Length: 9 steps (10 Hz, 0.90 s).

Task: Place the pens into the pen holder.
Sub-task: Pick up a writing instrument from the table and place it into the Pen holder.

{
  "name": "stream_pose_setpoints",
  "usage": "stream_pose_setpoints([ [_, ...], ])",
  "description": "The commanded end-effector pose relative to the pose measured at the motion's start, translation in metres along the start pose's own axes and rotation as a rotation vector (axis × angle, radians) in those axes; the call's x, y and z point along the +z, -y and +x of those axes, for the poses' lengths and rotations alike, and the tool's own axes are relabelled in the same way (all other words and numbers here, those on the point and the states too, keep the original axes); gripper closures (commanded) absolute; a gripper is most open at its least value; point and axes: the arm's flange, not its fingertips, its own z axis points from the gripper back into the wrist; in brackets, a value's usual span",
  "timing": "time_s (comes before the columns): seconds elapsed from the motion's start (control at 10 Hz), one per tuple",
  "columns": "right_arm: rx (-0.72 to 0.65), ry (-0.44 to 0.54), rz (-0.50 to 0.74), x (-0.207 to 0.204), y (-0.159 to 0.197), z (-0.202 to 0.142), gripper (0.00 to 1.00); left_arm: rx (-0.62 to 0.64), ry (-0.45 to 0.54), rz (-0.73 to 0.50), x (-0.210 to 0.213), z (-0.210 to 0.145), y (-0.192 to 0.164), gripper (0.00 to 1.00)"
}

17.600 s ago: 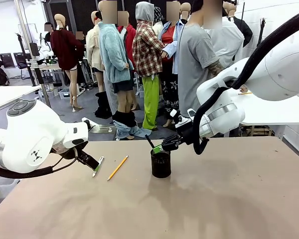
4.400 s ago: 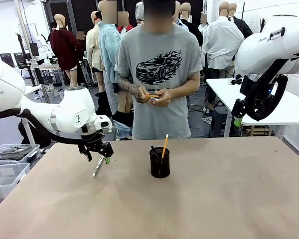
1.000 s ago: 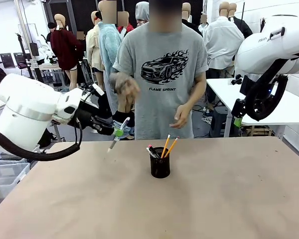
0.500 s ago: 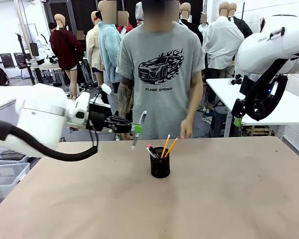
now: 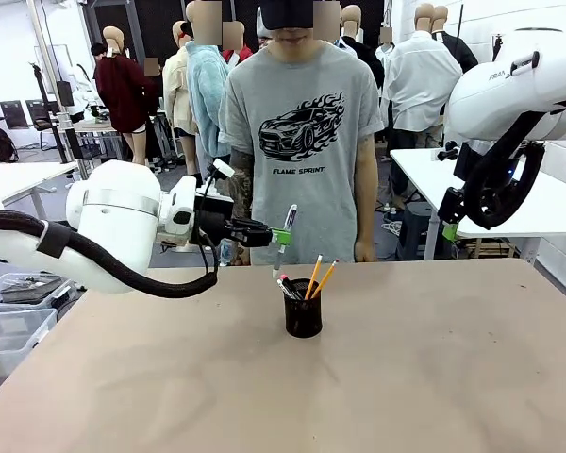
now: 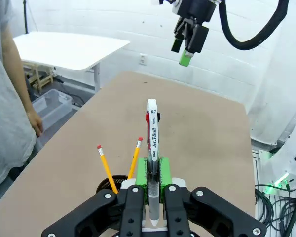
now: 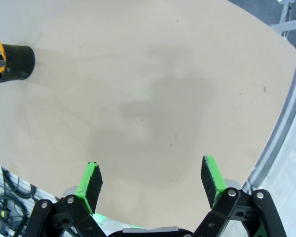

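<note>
- The left arm's black two-finger gripper (image 5: 279, 234) pinches a slim silver-white pen with a grey lower section (image 5: 284, 238) between its green pads, holding it in the air just above and to the left of the small black wire-mesh pen holder (image 5: 304, 309).
- The pen is near upright, leaning a little, its lower tip close over the holder's rim and apart from it.
- Two yellow-orange pencils with pink erasers (image 5: 318, 277) and a dark pen (image 5: 287, 286) already stand in the holder, fanned to both sides, so the free opening looks narrow.
- To do this step well, I'd say the arm should bring the pen's tip over the open middle of the cup and lower it until the tip is well inside before the pads part; letting go early could send it bouncing off the rim or the pencils.
- The holder is light and short, so a sideways nudge might tip it.
- The left wrist view shows what the front view can't: the pen (image 6: 152, 148) clamped dead centre between the green pads (image 6: 141, 170), its printed barrel, and the pencils (image 6: 107, 168) with the holder's rim (image 6: 108, 182) lying off to the pen's side, not under it.
- The right wrist view shows the right gripper (image 7: 154, 180) spread wide with nothing between its pads, high over the bare tan tabletop (image 7: 153, 98), the holder (image 7: 15, 61) well apart.
- A person in a grey printed T-shirt (image 5: 307, 142) stands at the far edge, arms down.
</note>
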Motion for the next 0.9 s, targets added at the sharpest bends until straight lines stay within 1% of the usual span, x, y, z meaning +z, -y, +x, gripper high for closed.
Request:
stream_pose_setpoints([
  [0.0,-0.001,-0.006,-0.017,0.000,0.000,0.000,0.00,0.007,0.036,-0.009,-0.018,-0.007,-0.003,1.00],
  [0.2,-0.001,-0.006,-0.017,0.000,0.000,0.000,0.00,0.047,0.022,-0.003,-0.040,-0.012,-0.012,1.00],
  [0.3,-0.001,-0.006,-0.017,0.000,0.000,0.000,0.00,0.064,-0.005,0.005,-0.051,-0.015,-0.015,1.00],
  [0.5,-0.001,-0.006,-0.017,0.000,0.000,0.000,0.00,0.080,-0.020,0.008,-0.068,-0.022,-0.022,1.00],
  [0.8,-0.001,-0.006,-0.017,0.000,0.000,0.000,0.00,0.085,-0.050,0.051,-0.090,-0.036,-0.034,1.00],
])
